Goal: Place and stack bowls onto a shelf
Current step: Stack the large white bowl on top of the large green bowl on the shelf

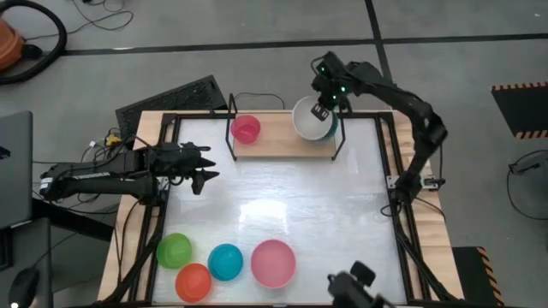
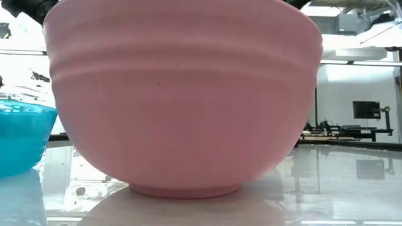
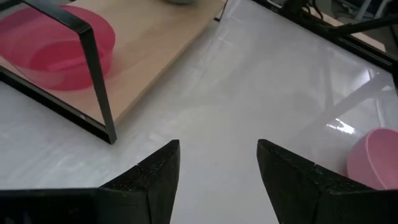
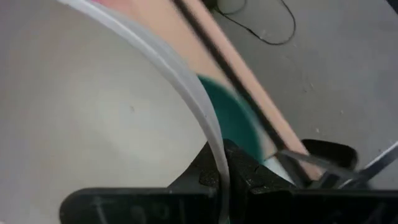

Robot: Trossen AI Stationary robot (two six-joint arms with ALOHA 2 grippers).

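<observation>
The right hand (image 1: 324,113) is pinching the rim of the round cream-white plastic bowl (image 1: 310,120), one finger inside the wall and one outside, as the right wrist view shows. It holds that bowl over the right end of the small light-wood shelf (image 1: 278,141), which lies along the far edge of the bench (image 1: 282,201). A round dark teal plastic bowl (image 4: 233,121) shows just under the white rim, so the step in hand looks like nesting white into teal.

To do it well, I would bring the white bowl level and centred over the teal one before lowering. From above the two rims seem slightly offset, and a tilted bowl could jam on the rim below. Whether the bowls already touch cannot be told. The black wire upright (image 1: 336,137) at that end stands just beside the bowl, so the descent should be straight and the fingers should spread only a little on release, then lift straight up.

The small round magenta plastic bowl (image 1: 246,129) sits at the shelf's left end, well clear. The left hand (image 1: 202,168) waits near the bench's left edge with fingers spread and empty. Near the front edge stand the large pink bowl (image 1: 273,262), cyan bowl (image 1: 225,261), orange bowl (image 1: 193,281) and green bowl (image 1: 175,251).
</observation>
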